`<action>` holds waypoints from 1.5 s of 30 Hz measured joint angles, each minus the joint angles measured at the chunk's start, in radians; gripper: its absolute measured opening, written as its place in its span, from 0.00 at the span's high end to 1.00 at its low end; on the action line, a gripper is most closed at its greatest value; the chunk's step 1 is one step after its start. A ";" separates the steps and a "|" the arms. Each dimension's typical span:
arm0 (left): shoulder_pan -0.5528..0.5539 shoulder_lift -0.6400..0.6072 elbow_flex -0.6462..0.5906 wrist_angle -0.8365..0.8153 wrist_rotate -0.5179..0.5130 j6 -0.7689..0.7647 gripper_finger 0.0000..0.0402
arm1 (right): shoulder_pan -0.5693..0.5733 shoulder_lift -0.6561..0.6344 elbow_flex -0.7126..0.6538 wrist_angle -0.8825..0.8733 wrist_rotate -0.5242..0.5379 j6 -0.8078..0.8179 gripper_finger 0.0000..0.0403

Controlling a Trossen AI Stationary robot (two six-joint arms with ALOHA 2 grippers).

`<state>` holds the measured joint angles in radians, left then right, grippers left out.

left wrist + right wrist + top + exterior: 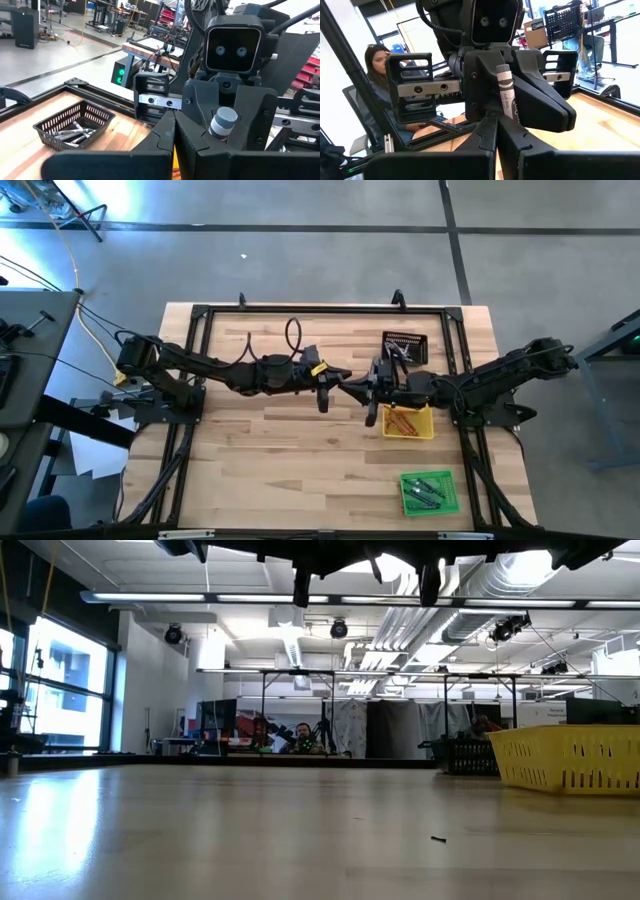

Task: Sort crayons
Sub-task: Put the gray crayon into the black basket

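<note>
Wooden table (pixel 290 450), both arms reaching in over its middle, grippers meeting tip to tip above the bare boards.

Three small trays on the right side: black tray (pixel 405 346) at the far edge with grey crayons, yellow tray (pixel 408 422) under the right arm with orange-red crayons, green tray (pixel 430 491) nearest with dark green crayons.

Right gripper: fingers clamped on a grey crayon (pixel 506 93). Seen from the right wrist, the crayon stands roughly upright between the fingers, long axis along them, top end poking out above the grip. The left wrist view looks down on its round end (pixel 224 119).

Left gripper: fingers closed, nothing visibly between them, tips just beside the right gripper's.

Judgement: this looks like a hand-over of the grey crayon, bound for the black tray. To do it well, left fingers should spread first, then close on the exposed upper part, square to the long axis, before the right lets go.
</note>
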<state>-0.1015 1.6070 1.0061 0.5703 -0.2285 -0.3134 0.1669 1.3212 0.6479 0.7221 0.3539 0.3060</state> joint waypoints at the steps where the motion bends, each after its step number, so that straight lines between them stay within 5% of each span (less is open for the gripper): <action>1: -0.002 0.000 0.000 0.000 -0.003 0.000 1.00 | 0.000 0.000 0.000 0.000 0.000 0.000 1.00; 45: -0.007 0.000 0.000 -0.023 -0.010 0.001 1.00 | 0.000 -0.001 0.001 -0.024 -0.001 -0.010 1.00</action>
<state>-0.1089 1.6070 1.0061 0.5468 -0.2386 -0.3126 0.1669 1.3205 0.6491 0.6978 0.3531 0.2957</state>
